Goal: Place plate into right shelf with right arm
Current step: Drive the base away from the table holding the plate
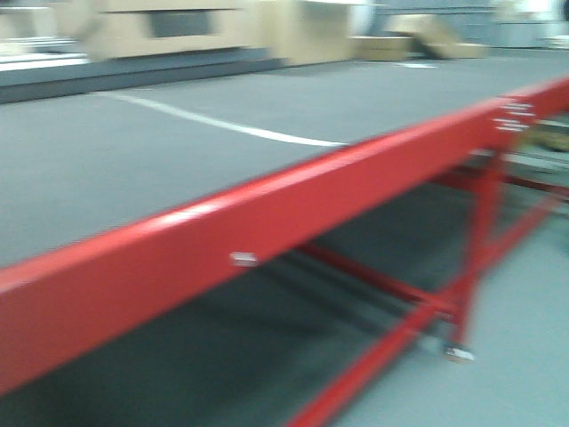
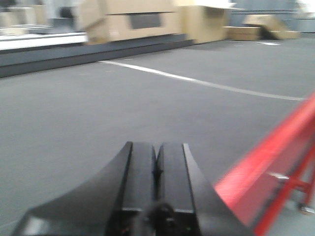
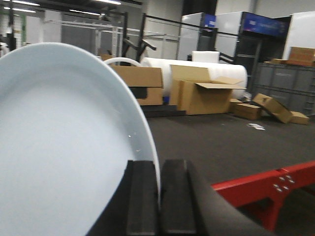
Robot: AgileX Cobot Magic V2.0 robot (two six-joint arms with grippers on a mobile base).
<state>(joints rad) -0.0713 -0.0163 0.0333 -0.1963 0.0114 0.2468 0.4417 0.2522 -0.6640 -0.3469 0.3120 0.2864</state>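
The right pincer (image 3: 158,196) is clamped on the rim of the plain white round plate (image 3: 64,147), held on edge. The red-framed grey tabletop (image 3: 256,184) has its rail running lower right. The left pincer (image 2: 157,167) is pressed together.

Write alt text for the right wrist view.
The right tool grips the rim of a white plate, held on edge and filling the left of the frame. Behind: a red table frame at lower right, cardboard boxes and a dark grey tabletop.

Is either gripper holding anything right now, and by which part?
The right gripper pinches the plate by its rim; the left gripper is shut, holding nothing.
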